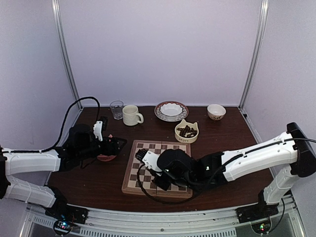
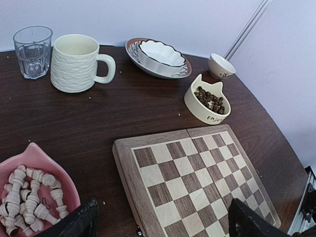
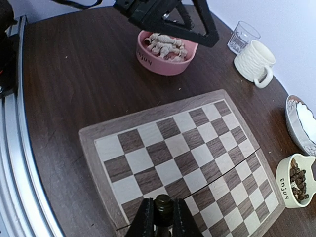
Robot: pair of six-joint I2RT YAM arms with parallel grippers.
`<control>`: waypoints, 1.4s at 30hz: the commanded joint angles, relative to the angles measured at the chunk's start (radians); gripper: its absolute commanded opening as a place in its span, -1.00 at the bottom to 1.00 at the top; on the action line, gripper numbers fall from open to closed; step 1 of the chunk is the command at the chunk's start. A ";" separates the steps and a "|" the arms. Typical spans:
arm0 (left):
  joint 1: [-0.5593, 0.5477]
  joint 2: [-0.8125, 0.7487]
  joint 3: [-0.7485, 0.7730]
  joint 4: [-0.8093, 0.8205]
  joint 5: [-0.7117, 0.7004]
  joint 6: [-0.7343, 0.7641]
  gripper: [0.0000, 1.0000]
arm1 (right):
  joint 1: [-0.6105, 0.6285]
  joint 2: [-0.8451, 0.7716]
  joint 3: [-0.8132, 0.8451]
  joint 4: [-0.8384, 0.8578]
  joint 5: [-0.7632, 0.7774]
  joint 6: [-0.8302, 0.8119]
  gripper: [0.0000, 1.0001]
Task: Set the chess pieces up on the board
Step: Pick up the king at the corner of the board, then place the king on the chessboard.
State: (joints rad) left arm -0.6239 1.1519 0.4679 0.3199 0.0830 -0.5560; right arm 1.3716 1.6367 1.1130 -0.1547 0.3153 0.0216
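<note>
The board (image 1: pixel 148 148) lies flat in the middle of the dark table, and no piece shows on its visible squares (image 3: pixel 163 143). My right gripper (image 3: pixel 163 217) hangs above it, shut on a dark chess piece (image 3: pixel 163 205) whose rounded top pokes up between the fingers. More dark chess pieces (image 2: pixel 211 98) fill a cream cat-shaped bowl (image 1: pixel 186 132) behind the board. Pale cream pieces (image 2: pixel 29 197) are heaped in a pink bowl (image 3: pixel 148 59) left of the board. My left gripper (image 2: pixel 165 222) stands open beside that bowl at the board's left edge, holding nothing.
Along the back of the table stand a glass (image 1: pixel 117 109), a cream mug (image 1: pixel 131 115), a white scalloped dish on a patterned plate (image 1: pixel 171 110) and a small bowl (image 1: pixel 216 111). A metal rail (image 3: pixel 15 98) runs along the near table edge.
</note>
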 commanded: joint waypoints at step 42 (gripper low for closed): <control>-0.005 0.019 0.031 0.033 0.024 -0.012 0.83 | -0.125 0.399 -0.151 0.962 -0.138 0.060 -0.66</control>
State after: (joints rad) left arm -0.6239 1.1683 0.4679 0.3206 0.0944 -0.5629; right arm 1.2442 2.0426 0.9447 0.8177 0.1814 0.0822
